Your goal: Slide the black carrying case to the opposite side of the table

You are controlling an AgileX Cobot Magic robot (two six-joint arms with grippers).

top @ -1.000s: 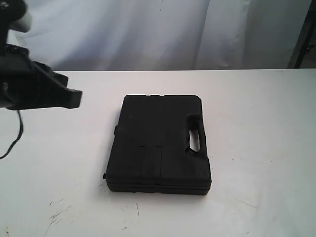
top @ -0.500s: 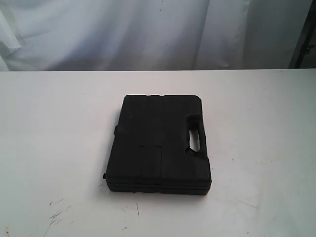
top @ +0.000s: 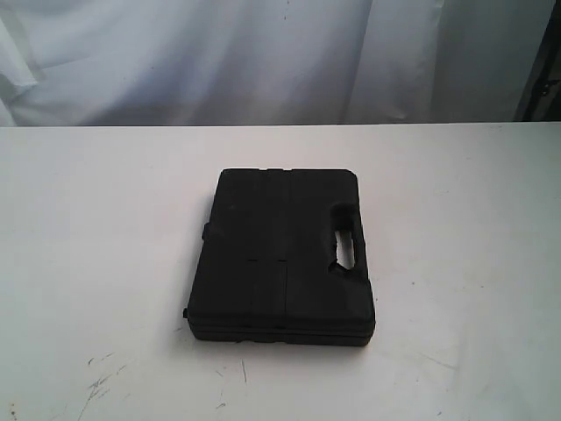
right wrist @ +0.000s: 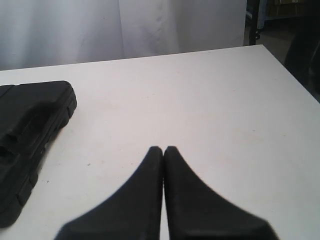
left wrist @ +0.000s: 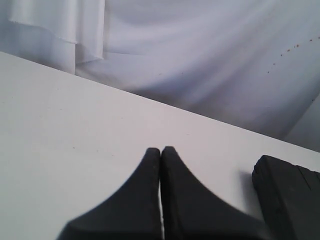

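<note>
The black carrying case (top: 282,254) lies flat near the middle of the white table (top: 105,219), its handle cut-out toward the right. Neither arm shows in the exterior view. In the left wrist view my left gripper (left wrist: 160,150) is shut with nothing in it, above bare tabletop, and a corner of the case (left wrist: 290,195) shows off to one side. In the right wrist view my right gripper (right wrist: 163,149) is shut and empty too, with the case (right wrist: 27,135) apart from it at the frame's edge.
White curtains (top: 263,61) hang behind the table's far edge. Dark scratches (top: 101,377) mark the tabletop near the front left. A dark stand (right wrist: 257,20) rises beyond the table's far corner in the right wrist view.
The left arm, seen at the exterior view's left edge two seconds ago, has pulled out of that view. The case has not moved.
</note>
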